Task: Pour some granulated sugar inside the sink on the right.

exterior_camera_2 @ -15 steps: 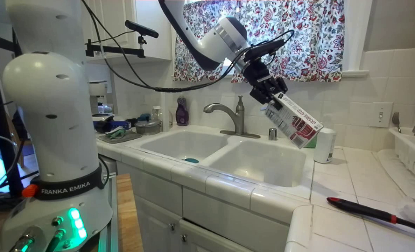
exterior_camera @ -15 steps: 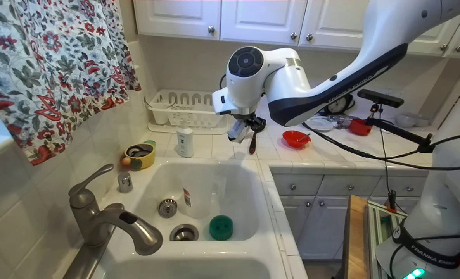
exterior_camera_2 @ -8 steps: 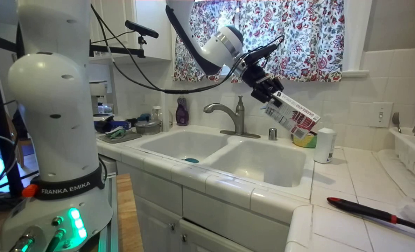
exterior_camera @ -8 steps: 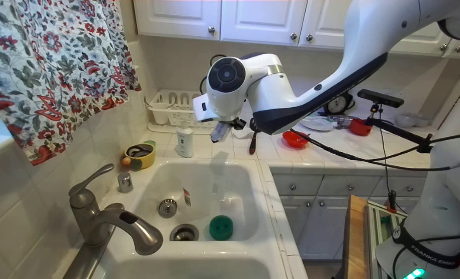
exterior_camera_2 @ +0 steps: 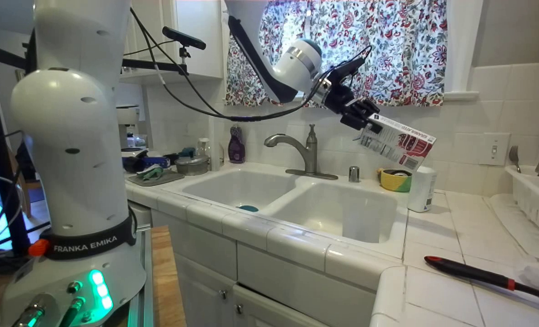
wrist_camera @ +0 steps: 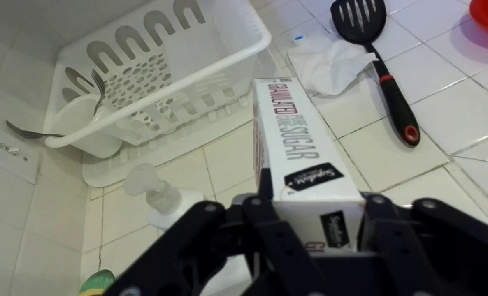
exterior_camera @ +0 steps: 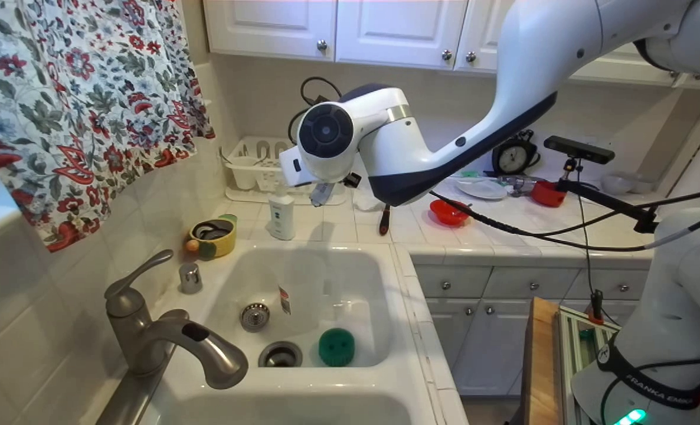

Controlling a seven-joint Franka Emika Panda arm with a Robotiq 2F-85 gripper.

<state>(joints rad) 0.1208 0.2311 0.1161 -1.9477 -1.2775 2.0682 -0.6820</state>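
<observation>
The granulated sugar is a white carton with red and grey print (wrist_camera: 293,131), also seen in both exterior views (exterior_camera: 321,193) (exterior_camera_2: 399,138). My gripper (wrist_camera: 314,205) is shut on its near end, with a finger on each side. In an exterior view the gripper (exterior_camera_2: 365,119) holds the carton in the air, its far end sloping down and away, above the sink's far corner and near the white dispenser bottle (exterior_camera_2: 421,188). The white double-basin sink shows its right basin wall (exterior_camera_2: 369,218) in that view, and the same basin (exterior_camera: 373,295) with drain and grey faucet (exterior_camera: 190,342).
A white dish rack (wrist_camera: 211,78), a black spatula (wrist_camera: 396,102) and a crumpled paper towel (wrist_camera: 326,65) lie on the tiled counter. A yellow pot (exterior_camera: 213,237) stands by the sink corner. A green round scrubber (exterior_camera: 336,347) lies in the basin. A red bowl (exterior_camera: 449,211) is farther along.
The arm has swung across toward the dish-rack side with the carton. The carton's far end has risen, so it slopes less steeply. The grip on it is kept.
</observation>
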